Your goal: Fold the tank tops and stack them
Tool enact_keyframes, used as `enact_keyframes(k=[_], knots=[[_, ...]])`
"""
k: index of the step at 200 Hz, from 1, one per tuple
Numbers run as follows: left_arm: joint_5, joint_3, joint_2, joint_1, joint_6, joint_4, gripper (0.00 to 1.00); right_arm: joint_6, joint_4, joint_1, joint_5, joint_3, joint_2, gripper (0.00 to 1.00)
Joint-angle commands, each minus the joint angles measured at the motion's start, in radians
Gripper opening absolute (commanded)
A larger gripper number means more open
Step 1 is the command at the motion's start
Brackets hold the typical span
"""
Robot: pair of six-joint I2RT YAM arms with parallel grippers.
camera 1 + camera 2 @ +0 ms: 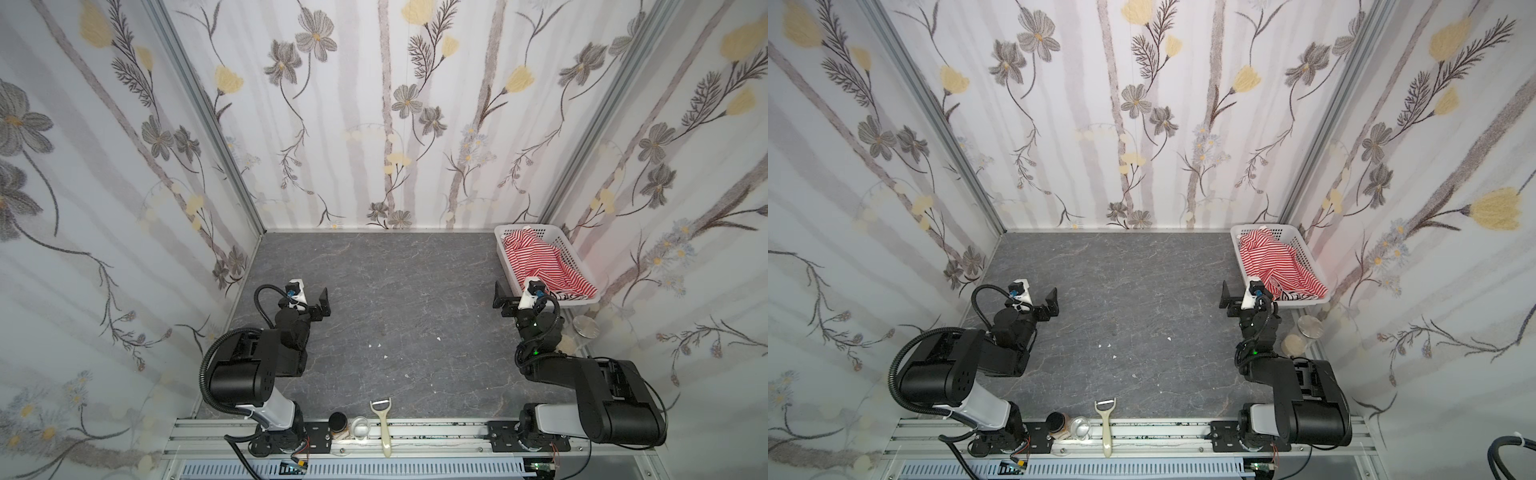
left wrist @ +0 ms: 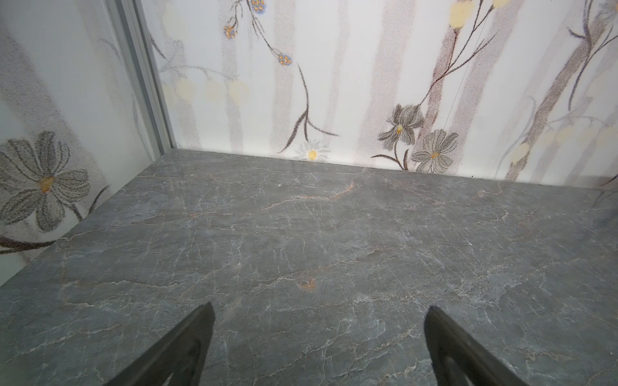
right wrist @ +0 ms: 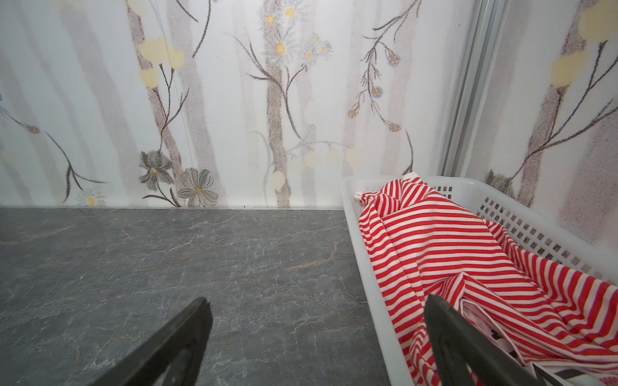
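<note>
Both arms are made of glossy black housings (image 1: pixel 241 376) on pale grey base links (image 1: pixel 277 409). Behind the left pincer (image 1: pixel 321 305) a white camera mount (image 1: pixel 296 291) and a ribbed black cable (image 1: pixel 256 301) are seen; behind the right pincer (image 1: pixel 501 300), two small green lights (image 1: pixel 536 323) are lit.

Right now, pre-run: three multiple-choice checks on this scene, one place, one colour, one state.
1. The red-and-white tank top lies: A) in the basket B) outside it, spread flat C) outside it, folded.
2. The basket is: A) blue B) white C) black.
3. The right gripper is: A) shut on cloth B) shut, empty C) open, empty.
Answers: 1 A, the crumpled cloth sits inside its walls; 2 B, white perforated plastic; 3 C, fingers apart in the wrist view, nothing gripped.
</note>
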Motion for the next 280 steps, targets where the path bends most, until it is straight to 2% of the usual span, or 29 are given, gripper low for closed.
enact_keyframes(k=[1, 47, 112, 126, 140, 155, 182, 194, 204, 230, 251, 265, 280], knots=[[-0.007, 0.005, -0.003, -0.001, -0.005, 0.019, 1.0, 0.006, 0.012, 0.001, 0.019, 0.003, 0.0, 1.0], [-0.018, -0.009, -0.045, 0.0, -0.008, 0.017, 1.0, 0.005, 0.007, 0.004, 0.032, -0.025, -0.067, 1.0], [0.007, -0.039, -0.169, 0.001, -0.002, -0.027, 1.0, 0.022, -0.191, 0.013, 0.038, 0.002, -0.214, 1.0], [0.006, -0.03, -0.188, 0.001, -0.003, -0.058, 1.0, 0.048, -0.298, 0.015, 0.062, 0.041, -0.252, 1.0], [0.01, 0.007, -0.201, 0.002, 0.0, -0.129, 1.0, 0.086, -0.499, 0.017, 0.096, 0.126, -0.296, 1.0], [0.009, 0.087, -0.202, 0.002, 0.001, -0.265, 1.0, 0.183, -0.761, 0.018, 0.194, 0.278, -0.325, 1.0], [0.031, 0.363, -0.137, -0.007, -0.034, -0.628, 1.0, 0.408, -1.214, 0.014, 0.429, 0.603, -0.286, 1.0], [0.025, 0.514, -0.092, -0.042, -0.039, -0.804, 1.0, 0.422, -1.357, 0.006, 0.444, 0.73, -0.261, 1.0], [0.016, 0.649, -0.053, -0.087, -0.029, -0.948, 1.0, 0.416, -1.407, -0.001, 0.466, 0.79, -0.251, 1.0], [0.07, 1.041, 0.116, -0.224, 0.016, -1.328, 1.0, 0.424, -1.54, -0.102, 0.375, 0.968, -0.201, 1.0], [0.124, 1.436, 0.318, -0.347, 0.041, -1.638, 1.0, 0.456, -1.661, -0.211, 0.278, 1.116, -0.1, 1.0], [0.14, 1.669, 0.445, -0.43, 0.053, -1.776, 1.0, 0.458, -1.737, -0.267, 0.196, 1.22, -0.006, 1.0], [0.137, 1.838, 0.541, -0.516, 0.081, -1.852, 1.0, 0.458, -1.792, -0.306, 0.135, 1.303, 0.103, 0.99]])
